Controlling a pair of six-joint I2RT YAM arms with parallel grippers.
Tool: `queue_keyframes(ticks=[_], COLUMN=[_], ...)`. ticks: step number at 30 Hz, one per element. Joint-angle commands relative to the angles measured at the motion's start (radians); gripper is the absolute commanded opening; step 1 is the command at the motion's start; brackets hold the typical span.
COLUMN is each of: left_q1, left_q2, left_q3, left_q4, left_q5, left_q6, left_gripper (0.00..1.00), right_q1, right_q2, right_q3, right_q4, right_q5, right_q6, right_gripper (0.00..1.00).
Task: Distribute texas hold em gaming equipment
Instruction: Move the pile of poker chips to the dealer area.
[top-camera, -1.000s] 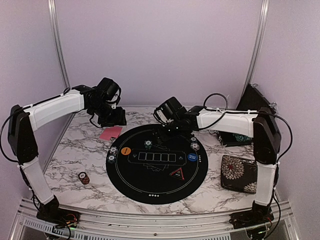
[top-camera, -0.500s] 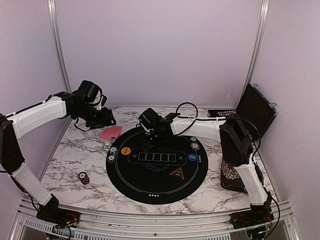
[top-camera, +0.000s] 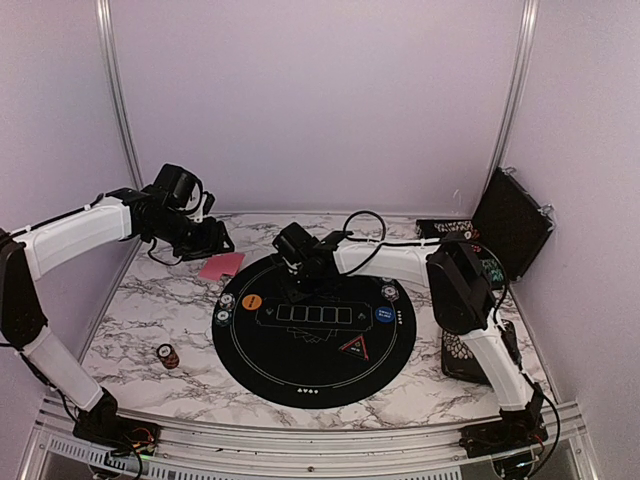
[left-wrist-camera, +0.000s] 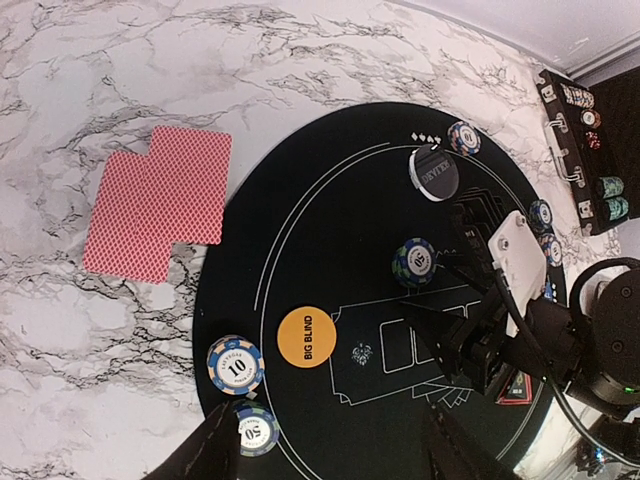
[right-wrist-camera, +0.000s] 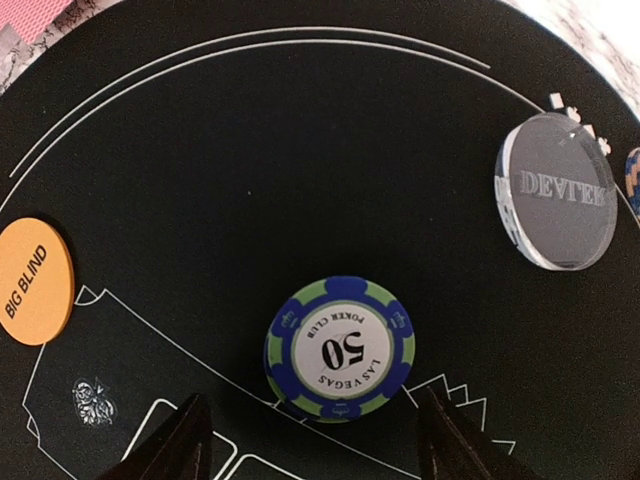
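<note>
Swung leftward across the mat (top-camera: 300, 375) since a second ago, the right arm (top-camera: 400, 262) is now held low over the green-and-blue chip (right-wrist-camera: 340, 350). The chip lies flat on the mat's far half and is marked "50 LAS VEGAS POKER CLUB". The right jaws are spread, one tip at each side just short of the chip and apart from it. Bare black felt is left all round the chip. Near it lie a clear button (right-wrist-camera: 557, 190) reading "DEALER" and an orange button (right-wrist-camera: 35, 280) reading "BIG BLIND". Shown whole in the left wrist view are the pink-red cards (left-wrist-camera: 160, 205) on the desk (left-wrist-camera: 60, 330) just off the mat's edge, a "10" chip (left-wrist-camera: 236, 366) at that edge, and the left jaws, likewise spread and holding nothing.
</note>
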Motion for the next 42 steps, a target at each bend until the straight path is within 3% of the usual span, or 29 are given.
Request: queue_keyframes(ticks=[1, 33, 42], left_q1=[0.008, 0.008, 0.008], left_q2=[-0.034, -0.022, -0.031], left_q3=[-0.01, -0.023, -0.035], left_q4=[0.022, 0.026, 0.028], left_q5=[0.019, 0.033, 0.028], left_q6=[0.013, 0.003, -0.001], left_gripper=[0.63, 0.62, 0.62], right_q1=[-0.014, -0.03, -0.03], right_q2=[0.015, 0.086, 0.105], right_q3=[0.036, 0.088, 0.116], right_q4=[0.004, -0.004, -0.017], right_q5=[0.004, 0.022, 0.02], right_q6=[0.021, -0.014, -0.015], right_gripper=[0.66, 0.52, 0.44])
